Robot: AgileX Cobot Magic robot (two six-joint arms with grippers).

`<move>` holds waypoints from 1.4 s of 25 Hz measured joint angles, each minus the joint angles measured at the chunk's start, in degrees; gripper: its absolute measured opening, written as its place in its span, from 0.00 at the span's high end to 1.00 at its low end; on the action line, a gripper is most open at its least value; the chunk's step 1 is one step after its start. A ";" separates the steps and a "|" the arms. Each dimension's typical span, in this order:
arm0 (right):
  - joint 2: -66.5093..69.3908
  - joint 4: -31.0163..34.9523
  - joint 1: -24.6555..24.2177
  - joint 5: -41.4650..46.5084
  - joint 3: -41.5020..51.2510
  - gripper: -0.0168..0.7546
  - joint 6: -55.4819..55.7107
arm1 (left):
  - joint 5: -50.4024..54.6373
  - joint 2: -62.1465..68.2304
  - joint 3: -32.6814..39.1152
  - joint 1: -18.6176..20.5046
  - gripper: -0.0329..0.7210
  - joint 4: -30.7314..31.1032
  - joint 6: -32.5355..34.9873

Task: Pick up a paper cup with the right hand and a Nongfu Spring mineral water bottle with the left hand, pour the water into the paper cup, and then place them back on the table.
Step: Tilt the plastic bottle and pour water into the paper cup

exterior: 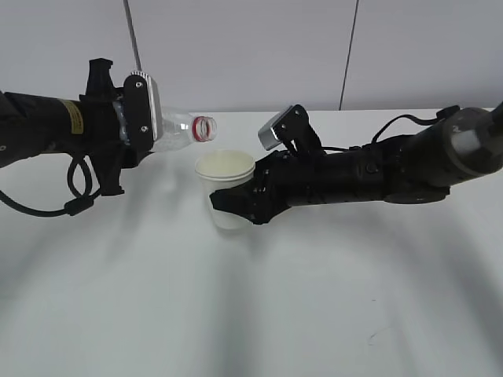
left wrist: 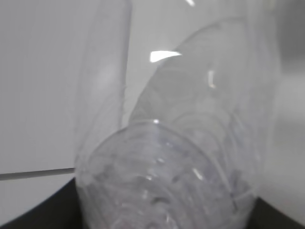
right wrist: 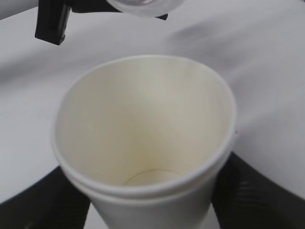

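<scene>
My left gripper [exterior: 137, 126] is shut on the clear water bottle [exterior: 182, 130], held lying sideways above the table with its red-ringed open mouth just up and left of the cup's rim. The bottle fills the left wrist view [left wrist: 171, 157]; the dark jaws show at its bottom corners. My right gripper [exterior: 240, 203] is shut on the white paper cup [exterior: 225, 184] and holds it upright, its base near the table [exterior: 251, 314]. In the right wrist view the cup [right wrist: 143, 143] shows a cream inside, dark fingers [right wrist: 248, 191] on both sides, and the bottle mouth [right wrist: 143, 5] at the top edge.
A small dark scuff mark [exterior: 376, 336] lies on the table at the front right. A grey wall [exterior: 251, 47] stands behind the table's far edge. Black cables [exterior: 75, 188] loop under the left arm.
</scene>
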 joint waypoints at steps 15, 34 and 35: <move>0.00 -0.98 0.00 0.10 0.00 0.30 0.09 | 0.76 0.00 -0.44 -0.17 0.44 0.00 3.82; 0.00 -2.14 0.00 0.10 0.00 0.30 0.09 | 0.76 0.00 -0.44 -0.23 0.44 0.05 11.09; 0.00 -2.14 0.00 0.10 0.00 0.30 0.09 | 0.76 0.00 -0.44 -0.23 0.44 0.05 11.27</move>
